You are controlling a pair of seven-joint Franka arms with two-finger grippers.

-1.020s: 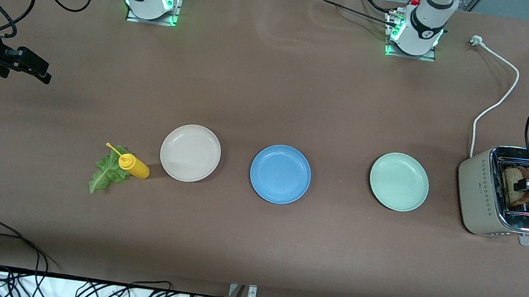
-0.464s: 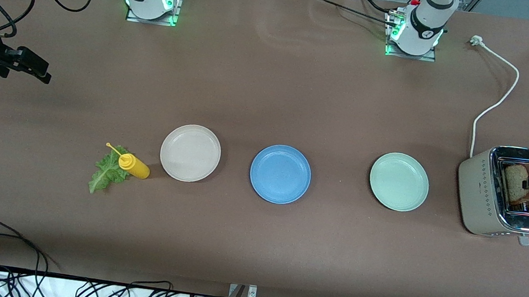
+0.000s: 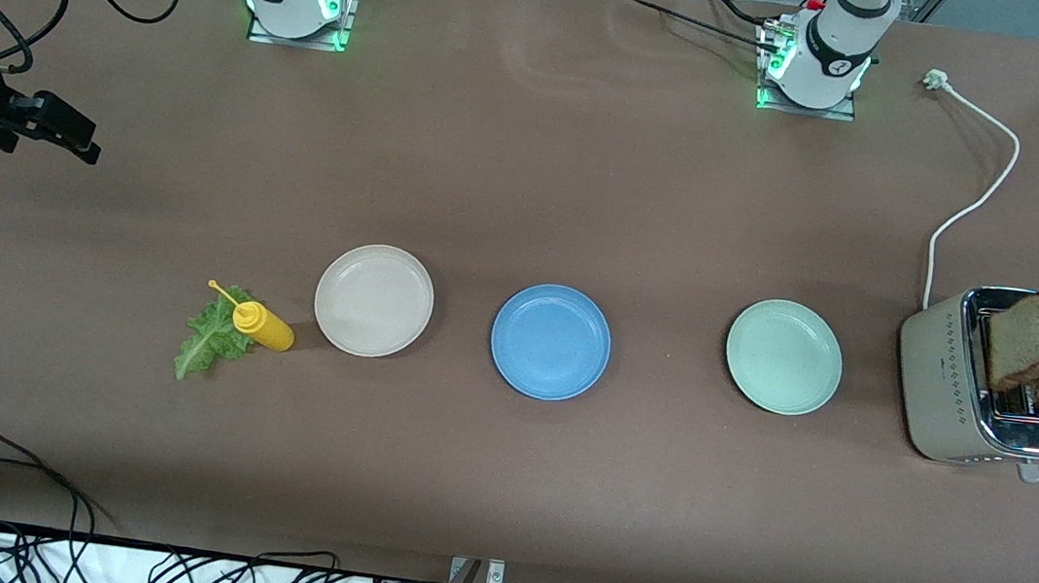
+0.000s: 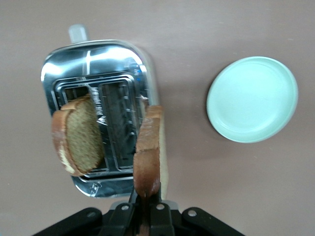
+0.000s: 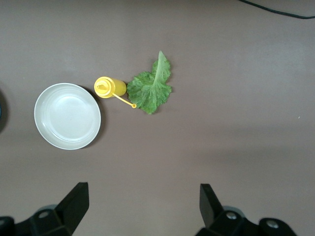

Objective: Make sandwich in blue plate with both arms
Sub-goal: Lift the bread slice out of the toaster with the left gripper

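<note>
Brown bread slice point(image 4: 148, 152) clenched edge-on by left gripper point(image 4: 145, 212) over toaster point(image 3: 945, 379); may pivot, slip. Right gripper point(image 5: 142, 209) spread, waiting.

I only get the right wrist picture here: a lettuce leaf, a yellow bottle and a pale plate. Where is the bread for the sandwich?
Observer: At the left arm's end of the table. The left hand is shut on one bread slice, holding it over the toaster.
Operator: Is there a second slice?
Observer: Yes, another slice leans in one toaster slot.
Operator: And the blue plate?
Observer: The blue plate sits bare between the beige plate and a mint-green plate.
Operator: What is my arm doing?
Observer: The right hand waits open above the table's end.
</note>
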